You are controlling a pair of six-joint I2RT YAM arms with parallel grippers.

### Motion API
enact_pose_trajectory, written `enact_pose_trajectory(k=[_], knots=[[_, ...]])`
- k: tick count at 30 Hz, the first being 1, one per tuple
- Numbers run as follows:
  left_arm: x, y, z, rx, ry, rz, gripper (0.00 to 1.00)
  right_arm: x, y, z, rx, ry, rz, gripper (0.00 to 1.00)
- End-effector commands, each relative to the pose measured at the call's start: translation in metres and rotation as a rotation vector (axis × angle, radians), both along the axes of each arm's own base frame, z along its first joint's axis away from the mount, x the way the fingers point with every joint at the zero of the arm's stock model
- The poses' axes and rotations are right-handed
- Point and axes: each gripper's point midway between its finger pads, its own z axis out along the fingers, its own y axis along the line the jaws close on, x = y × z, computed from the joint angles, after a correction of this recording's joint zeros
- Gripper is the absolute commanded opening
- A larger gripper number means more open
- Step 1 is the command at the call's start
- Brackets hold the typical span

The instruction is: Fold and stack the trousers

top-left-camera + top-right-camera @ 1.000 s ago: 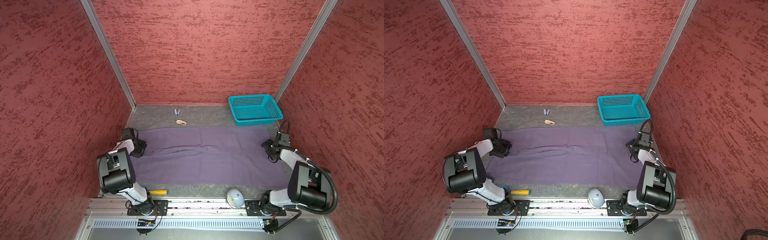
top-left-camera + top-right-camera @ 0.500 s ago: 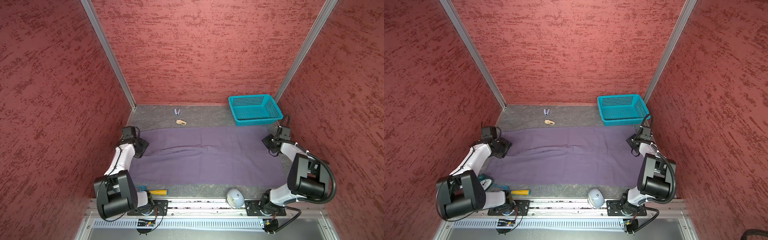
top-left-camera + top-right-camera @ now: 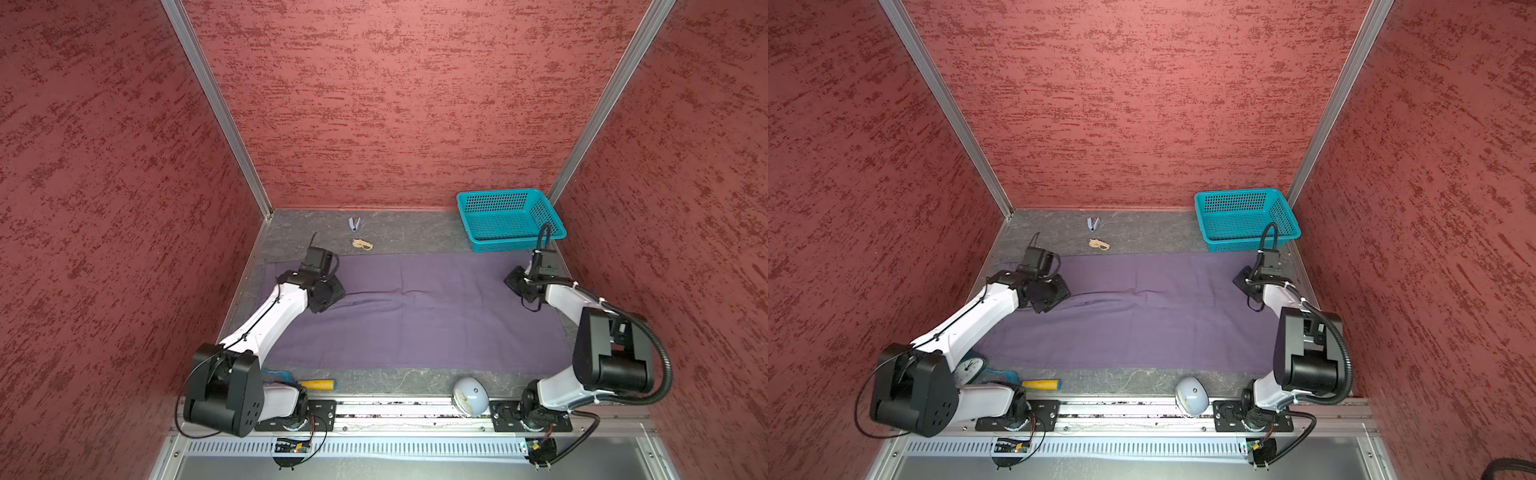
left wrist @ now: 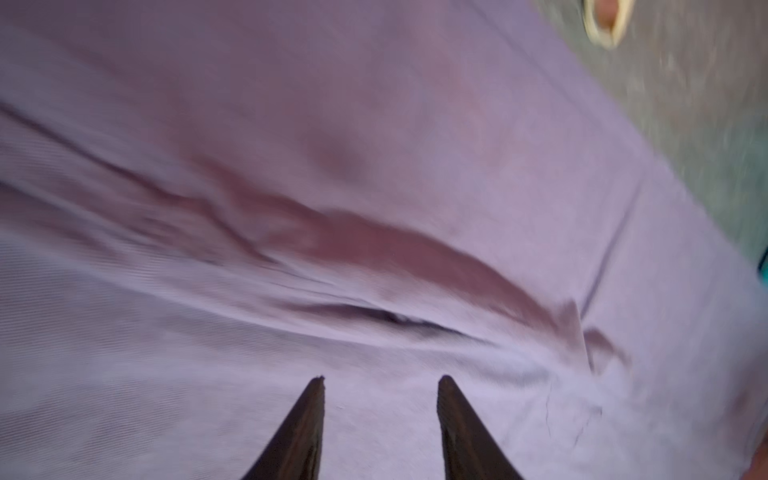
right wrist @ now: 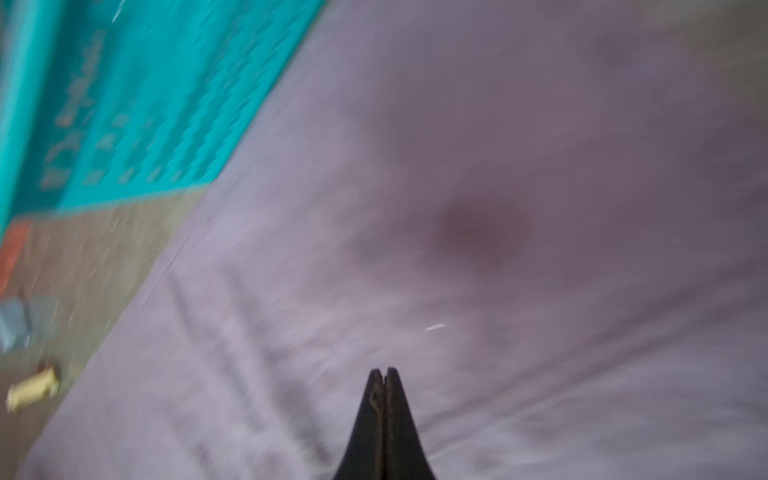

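The soft lavender-grey cloth trousers lie spread flat across the middle of the mottled grey counter, running from 9 o'clock to 3 o'clock, with a shallow ridge of wrinkles along their length in both top views.

My left claw is partly open. Its two dark fingers stand apart with nothing between them, poised over the wrinkled cloth at about 10 o'clock on the trousers. I cannot tell whether the tips touch the fabric.

My right claw is closed, tips pressed together. I see no cloth pinched between them, though that view is blurred. It sits at the 2 o'clock end of the trousers.

The teal perforated plastic basket stands at 1 o'clock on the counter, just beyond the far edge of the trousers. A small beige object lies at 11 o'clock, near that same edge.
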Motion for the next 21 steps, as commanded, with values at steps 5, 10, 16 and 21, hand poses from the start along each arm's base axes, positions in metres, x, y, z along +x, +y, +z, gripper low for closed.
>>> enact_pose_trajectory(k=[5,10,16,21], knots=[[0.001,-0.077,-0.028,0.041,0.031,-0.225,0.46,0.031,0.125,0.033,-0.052,-0.179,0.349,0.00],[-0.004,-0.099,-0.049,0.047,0.081,-0.274,0.44,0.032,0.189,0.015,-0.016,-0.151,0.502,0.00],[-0.022,-0.107,-0.071,0.027,0.151,-0.299,0.44,0.036,0.206,-0.024,0.032,-0.057,0.497,0.00],[-0.040,-0.107,-0.078,0.005,0.200,-0.307,0.44,0.044,0.201,-0.039,0.001,-0.019,0.458,0.00]])
